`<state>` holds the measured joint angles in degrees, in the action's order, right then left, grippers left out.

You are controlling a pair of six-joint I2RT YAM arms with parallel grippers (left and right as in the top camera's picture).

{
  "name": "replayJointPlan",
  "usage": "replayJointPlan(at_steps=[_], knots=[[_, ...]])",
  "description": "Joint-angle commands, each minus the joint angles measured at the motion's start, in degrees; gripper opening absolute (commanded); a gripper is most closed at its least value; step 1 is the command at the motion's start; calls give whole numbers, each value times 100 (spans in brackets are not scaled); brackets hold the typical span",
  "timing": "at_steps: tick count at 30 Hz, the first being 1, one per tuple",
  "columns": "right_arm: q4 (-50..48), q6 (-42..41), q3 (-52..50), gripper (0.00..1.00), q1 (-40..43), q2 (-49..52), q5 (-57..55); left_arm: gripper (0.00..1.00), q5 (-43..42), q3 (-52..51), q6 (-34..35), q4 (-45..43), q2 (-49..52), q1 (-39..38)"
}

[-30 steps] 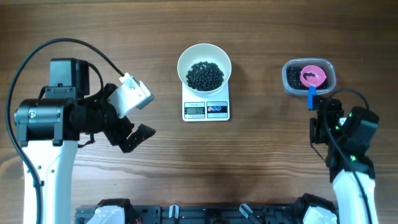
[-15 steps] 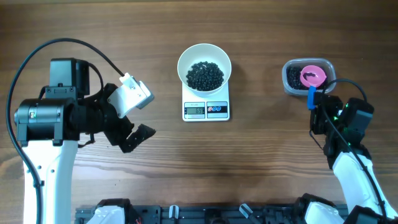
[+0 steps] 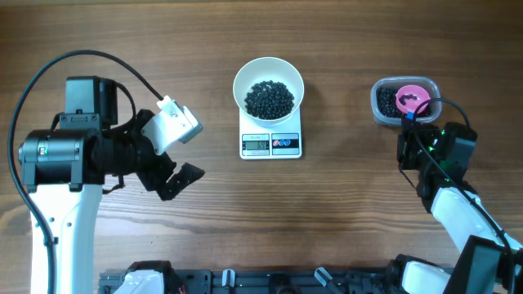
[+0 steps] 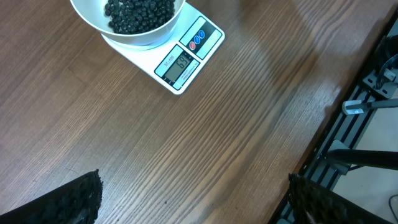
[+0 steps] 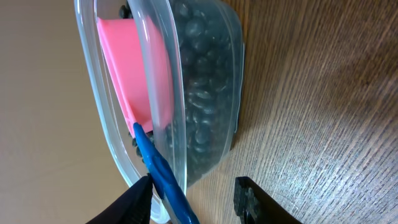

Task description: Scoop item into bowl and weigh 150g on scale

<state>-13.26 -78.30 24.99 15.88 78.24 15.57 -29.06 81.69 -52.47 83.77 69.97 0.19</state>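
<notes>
The white bowl (image 3: 239, 82) is sitting on the scale (image 3: 270, 144) at the table's twelve o'clock. It is already holding a dark heap of the beans (image 3: 270, 99), so some scooping looks done. The scale's display is showing digits, but I cannot read them surely, so I cannot say how close the weight is to the target.

Over at two o'clock, the clear tub (image 3: 375, 102) is holding more beans, with the pink scoop (image 3: 411, 98) lying in them. The right gripper (image 5: 193, 193) is sitting just at the tub's six o'clock, its jaws standing apart on either side of the scoop's blue handle (image 5: 163, 177), not clamped on it. I judge another scoopful is being prepared.

The left gripper (image 3: 184, 151) is hanging at nine o'clock, spread wide and holding nothing, well apart from the scale.
</notes>
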Motion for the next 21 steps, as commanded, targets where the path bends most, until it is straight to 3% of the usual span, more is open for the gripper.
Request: replayJointPlan(at_steps=[1,9,11,17,21], knots=[[-162,-138,7,46,-17,83,-184,100,-111,-15,-114,4,24,31],[-293,-175,7,45,-17,-111,-260,100,-111,-15,-111,4,22,31],[-280,-177,7,31,-15,-111,-267,100,-111,-15,-111,4,22,31],[-243,-175,7,20,-15,-111,-240,100,-111,-15,-111,4,24,31],[-234,-155,7,6,-15,-166,-107,100,-111,-15,-114,4,22,31]])
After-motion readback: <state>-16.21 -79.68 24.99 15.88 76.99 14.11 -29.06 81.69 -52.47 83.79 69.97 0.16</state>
